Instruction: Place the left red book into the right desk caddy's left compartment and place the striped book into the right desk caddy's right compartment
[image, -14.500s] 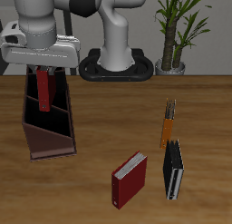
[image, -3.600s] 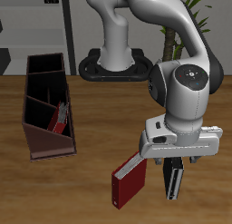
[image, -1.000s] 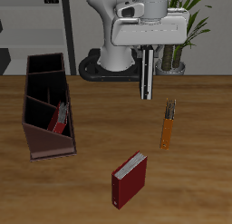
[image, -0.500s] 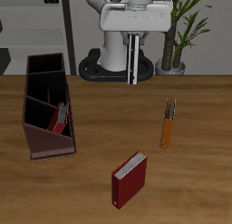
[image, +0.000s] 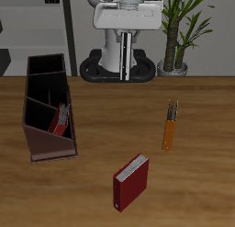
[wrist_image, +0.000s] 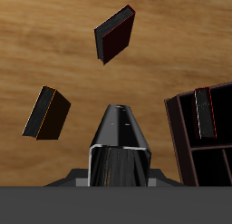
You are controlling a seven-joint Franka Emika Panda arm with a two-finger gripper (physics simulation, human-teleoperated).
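We see the left red book (image: 61, 119) lodged in the right desk caddy (image: 46, 143); the jaws apparently grip the striped book (image: 125, 56) above the tabletop's back edge, its right compartment (image: 44, 67) unfilled

Simulated office or study — wooden desk (image: 92, 175), potted plant (image: 179, 28), shelving (image: 37, 28).

Striped book (wrist_image: 119, 150): lower end hidden by gripper body, fingers partly visible on both sides of it; right desk caddy (wrist_image: 204, 137) partly out of frame
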